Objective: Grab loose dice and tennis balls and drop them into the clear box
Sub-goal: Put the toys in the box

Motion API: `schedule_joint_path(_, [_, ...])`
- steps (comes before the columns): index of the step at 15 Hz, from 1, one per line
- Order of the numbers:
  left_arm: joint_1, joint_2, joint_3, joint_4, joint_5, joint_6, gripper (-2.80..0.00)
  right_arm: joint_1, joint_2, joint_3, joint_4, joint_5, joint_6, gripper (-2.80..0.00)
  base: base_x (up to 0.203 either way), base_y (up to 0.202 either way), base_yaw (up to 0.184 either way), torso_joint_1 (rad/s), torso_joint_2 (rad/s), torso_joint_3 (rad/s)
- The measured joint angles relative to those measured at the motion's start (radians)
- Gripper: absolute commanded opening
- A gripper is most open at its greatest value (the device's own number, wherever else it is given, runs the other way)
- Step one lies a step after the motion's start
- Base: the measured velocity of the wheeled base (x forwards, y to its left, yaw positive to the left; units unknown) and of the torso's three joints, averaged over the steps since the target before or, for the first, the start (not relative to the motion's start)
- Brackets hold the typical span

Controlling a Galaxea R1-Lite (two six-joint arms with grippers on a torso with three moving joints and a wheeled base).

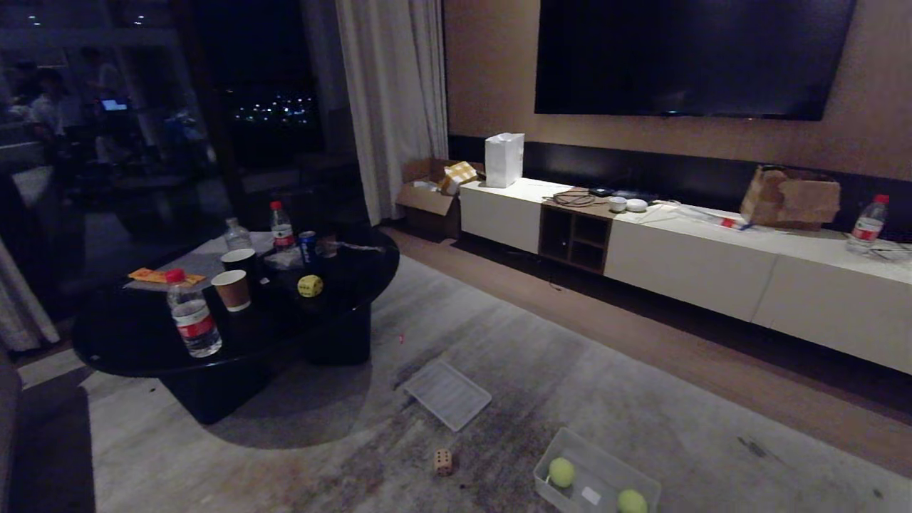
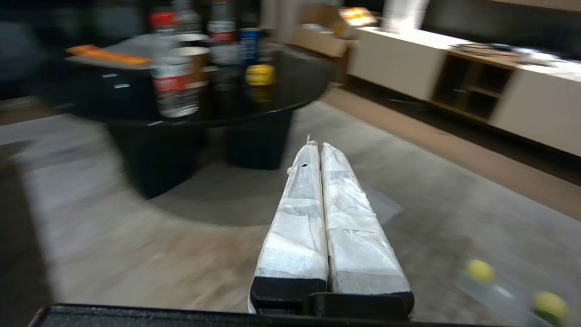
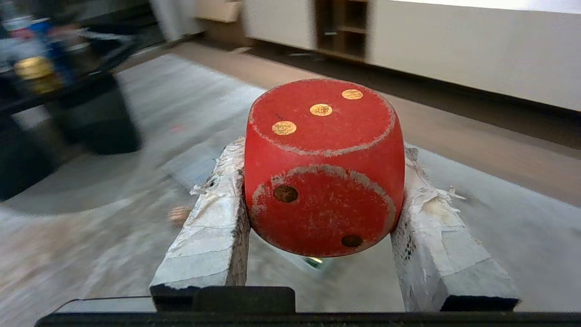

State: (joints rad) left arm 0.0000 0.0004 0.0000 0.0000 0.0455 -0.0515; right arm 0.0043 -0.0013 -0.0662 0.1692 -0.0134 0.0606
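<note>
Red die sits clamped between the taped fingers of my right gripper, three-pip face up, held level above the grey rug. My left gripper points forward over the rug, fingers pressed together and empty. On the floor, the clear box holds two tennis balls, with a tan die near it; a yellow die rests on the black table.

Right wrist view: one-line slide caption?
Right gripper clamps the red die, three pips up, above the grey rug.
</note>
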Motion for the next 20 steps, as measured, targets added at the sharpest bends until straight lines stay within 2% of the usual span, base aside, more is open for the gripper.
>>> schedule_joint_path(2, [0.000,0.000,0.000,0.000,0.000,0.000,-2.80,0.000,0.000,0.000,0.000,0.000,-0.001,-2.80,0.001,0.008,-0.112,0.003,0.00,0.004])
schedule_joint_path(7, [0.000,0.000,0.000,-0.001,0.001,-0.002,-2.80,0.000,0.000,0.000,0.000,0.000,-0.001,-2.80,0.000,0.000,0.000,0.000,0.00,-0.028])
schedule_joint_path(20, [0.000,0.000,0.000,0.000,0.001,0.000,-2.80,0.000,0.000,0.000,0.000,0.002,-0.007,-2.80,0.000,0.000,0.000,0.002,0.00,-0.194])
